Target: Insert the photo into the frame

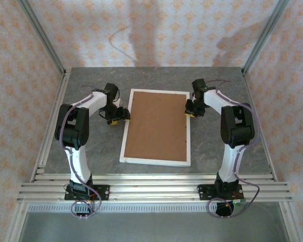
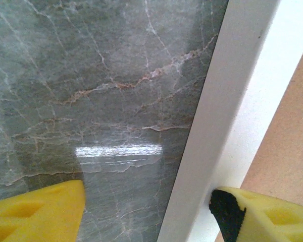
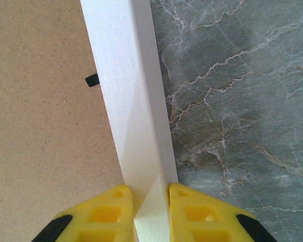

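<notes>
Now: frame point(image 1: 155, 162) lies face down in the middle of the marble table point(image 1: 101, 146), brown backing board point(image 1: 156, 123) up. Right gripper point(image 3: 150, 194) pinches the frame's right rail. Left gripper point(image 2: 146, 206) is spread wide, straddling the left rail's outer edge.

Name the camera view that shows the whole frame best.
Top external: the entire frame lies in view. Left wrist shows a strip of its white border; right wrist shows the border pinched in the right tool.
</notes>
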`<state>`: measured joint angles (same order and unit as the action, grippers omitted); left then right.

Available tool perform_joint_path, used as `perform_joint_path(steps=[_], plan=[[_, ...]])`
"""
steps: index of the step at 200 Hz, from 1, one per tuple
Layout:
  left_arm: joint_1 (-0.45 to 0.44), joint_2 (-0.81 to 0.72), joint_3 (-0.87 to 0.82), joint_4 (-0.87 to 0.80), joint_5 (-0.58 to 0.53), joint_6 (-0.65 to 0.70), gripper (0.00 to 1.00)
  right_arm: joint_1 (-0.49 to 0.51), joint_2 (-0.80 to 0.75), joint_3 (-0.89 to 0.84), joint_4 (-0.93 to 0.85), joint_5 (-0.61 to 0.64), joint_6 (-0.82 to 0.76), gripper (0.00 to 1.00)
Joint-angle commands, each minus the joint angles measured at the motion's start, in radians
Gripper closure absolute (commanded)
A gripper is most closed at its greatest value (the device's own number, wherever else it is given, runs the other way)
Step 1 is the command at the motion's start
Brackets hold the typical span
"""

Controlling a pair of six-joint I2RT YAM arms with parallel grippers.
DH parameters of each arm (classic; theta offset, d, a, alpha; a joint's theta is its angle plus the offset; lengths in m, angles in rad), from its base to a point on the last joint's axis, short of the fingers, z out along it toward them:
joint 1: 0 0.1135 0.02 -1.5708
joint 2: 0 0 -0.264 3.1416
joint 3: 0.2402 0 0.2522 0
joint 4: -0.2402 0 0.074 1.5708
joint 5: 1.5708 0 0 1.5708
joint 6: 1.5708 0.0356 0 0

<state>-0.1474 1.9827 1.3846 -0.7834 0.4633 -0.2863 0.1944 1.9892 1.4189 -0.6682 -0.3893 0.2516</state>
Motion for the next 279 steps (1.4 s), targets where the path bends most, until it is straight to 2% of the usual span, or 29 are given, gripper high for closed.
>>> perform_joint_path(steps=[1, 55, 84, 122, 155, 194, 245, 279], plan=[[-0.052, 0.03, -0.055, -0.062, -0.019, 0.031, 0.29, 0.009, 0.077, -0.057, 0.003, 0.027, 0.031, 0.83], [-0.127, 0.091, -0.043, -0.04, -0.002, -0.008, 0.29, 0.009, 0.085, -0.064, 0.013, 0.018, 0.051, 0.83], [-0.18, 0.134, -0.043, -0.008, -0.04, -0.03, 0.29, 0.01, 0.088, -0.081, 0.027, 0.02, 0.077, 0.84], [-0.191, 0.181, -0.078, 0.058, -0.062, -0.062, 0.29, 0.018, 0.101, -0.105, 0.052, 0.014, 0.109, 0.86], [-0.223, 0.2, -0.054, 0.05, -0.091, -0.06, 0.29, 0.022, 0.103, -0.125, 0.08, 0.009, 0.143, 0.86], [-0.231, 0.205, -0.032, 0.058, -0.077, -0.08, 0.29, 0.023, 0.1, -0.122, 0.081, 0.011, 0.157, 0.86], [-0.22, 0.079, 0.051, -0.031, -0.108, -0.071, 0.28, 0.022, 0.077, -0.114, 0.059, 0.038, 0.154, 0.86], [-0.155, -0.041, 0.064, -0.06, -0.11, -0.073, 0.26, 0.021, 0.074, -0.104, 0.035, 0.056, 0.141, 0.86]])
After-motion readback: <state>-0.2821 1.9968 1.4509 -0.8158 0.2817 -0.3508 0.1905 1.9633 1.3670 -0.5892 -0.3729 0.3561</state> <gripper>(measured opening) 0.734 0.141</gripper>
